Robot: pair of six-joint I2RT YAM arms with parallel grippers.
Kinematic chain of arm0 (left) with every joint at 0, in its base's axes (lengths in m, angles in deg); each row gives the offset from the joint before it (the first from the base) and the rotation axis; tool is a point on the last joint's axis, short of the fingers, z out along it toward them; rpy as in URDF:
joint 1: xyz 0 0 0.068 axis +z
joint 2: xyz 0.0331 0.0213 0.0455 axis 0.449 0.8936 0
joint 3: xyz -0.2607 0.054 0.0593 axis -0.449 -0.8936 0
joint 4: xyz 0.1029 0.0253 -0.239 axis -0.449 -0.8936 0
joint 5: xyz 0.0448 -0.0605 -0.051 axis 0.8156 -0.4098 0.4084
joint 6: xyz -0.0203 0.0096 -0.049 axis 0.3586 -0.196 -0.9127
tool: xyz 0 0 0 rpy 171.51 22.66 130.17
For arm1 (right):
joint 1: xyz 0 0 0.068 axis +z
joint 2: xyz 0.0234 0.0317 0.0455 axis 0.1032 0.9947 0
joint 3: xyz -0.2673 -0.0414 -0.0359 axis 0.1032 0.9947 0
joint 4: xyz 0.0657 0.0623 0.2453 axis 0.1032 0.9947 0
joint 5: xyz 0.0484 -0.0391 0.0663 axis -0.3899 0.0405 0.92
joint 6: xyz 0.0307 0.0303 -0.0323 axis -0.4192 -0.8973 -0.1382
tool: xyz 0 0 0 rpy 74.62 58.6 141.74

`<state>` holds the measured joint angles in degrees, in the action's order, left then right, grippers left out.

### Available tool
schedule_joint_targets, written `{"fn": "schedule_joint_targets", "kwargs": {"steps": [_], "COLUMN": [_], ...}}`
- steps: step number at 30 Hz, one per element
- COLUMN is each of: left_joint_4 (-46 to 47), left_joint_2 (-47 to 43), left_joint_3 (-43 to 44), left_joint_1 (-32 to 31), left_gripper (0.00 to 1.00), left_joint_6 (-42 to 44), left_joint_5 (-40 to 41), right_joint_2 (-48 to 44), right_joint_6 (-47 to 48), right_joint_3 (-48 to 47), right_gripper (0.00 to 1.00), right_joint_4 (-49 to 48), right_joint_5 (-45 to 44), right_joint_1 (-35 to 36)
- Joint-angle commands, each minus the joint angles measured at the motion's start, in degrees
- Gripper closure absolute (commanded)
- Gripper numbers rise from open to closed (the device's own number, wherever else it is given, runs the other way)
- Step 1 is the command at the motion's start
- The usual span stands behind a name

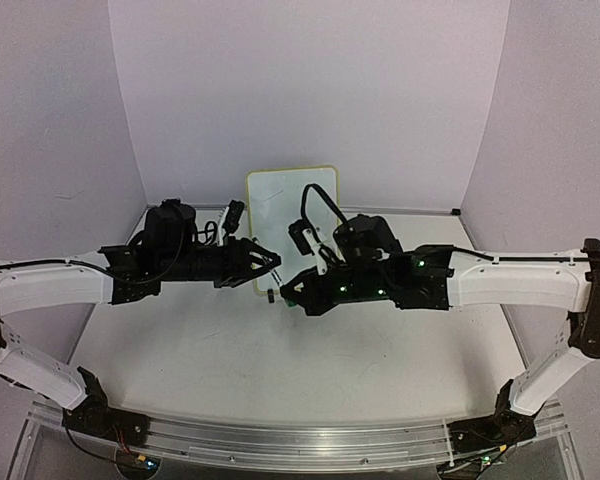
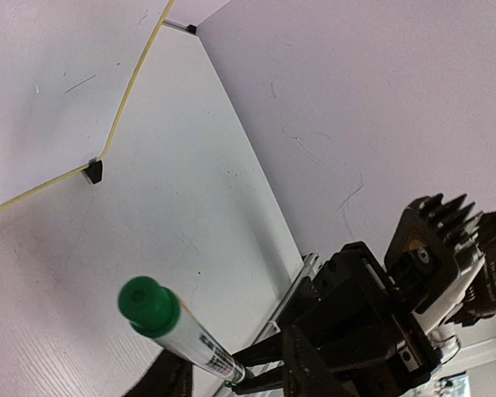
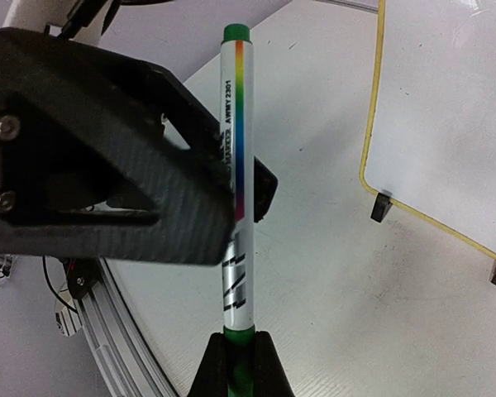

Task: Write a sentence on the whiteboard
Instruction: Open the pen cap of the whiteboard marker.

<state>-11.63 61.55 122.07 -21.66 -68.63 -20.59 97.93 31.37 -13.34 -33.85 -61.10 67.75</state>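
Even, soft overhead light throws faint shadows on the table (image 1: 230, 350), and close parts blur in wrist views

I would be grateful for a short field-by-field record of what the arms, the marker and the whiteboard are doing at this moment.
whiteboard: propped up at the back of the table, yellow rim, surface white
writing: none visible on the board
marker: white barrel, green at both ends, off the table, held in front of the board
left gripper: shut on the marker's barrel
right gripper: shut on one green end of the marker
arms: meeting tip to tip at the middle of the table
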Motion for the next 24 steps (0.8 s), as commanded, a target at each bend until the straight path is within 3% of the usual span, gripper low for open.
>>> {"fn": "schedule_joint_targets", "kwargs": {"steps": [1, 6, 17, 24], "left_joint_4": [1.97, 2.05, 0.67, 0.93], "left_joint_2": [-0.83, -1.10, -6.63, -8.25], "left_joint_3": [-0.34, -0.51, -3.67, -4.79], "left_joint_1": [-0.13, -0.09, 1.38, 7.46], "left_gripper": [0.76, 0.99, 1.00, 1.00], "left_joint_6": [-1.53, -2.47, -3.09, -3.97], "left_joint_5": [1.96, 3.71, 13.42, 9.47], "right_joint_2": [0.00, 0.63, 2.79, 5.19], "right_joint_6": [0.87, 0.48, -0.82, -0.94], "right_joint_3": [-2.16, -1.33, 3.77, 6.08], "right_gripper": [1.00, 1.00, 1.00, 1.00], "right_joint_4": [-1.75, -1.51, -2.10, -2.41], "right_joint_5": [0.62, 0.70, -0.10, 1.05], "right_joint_1": [0.54, 0.76, 0.87, 0.93]}}
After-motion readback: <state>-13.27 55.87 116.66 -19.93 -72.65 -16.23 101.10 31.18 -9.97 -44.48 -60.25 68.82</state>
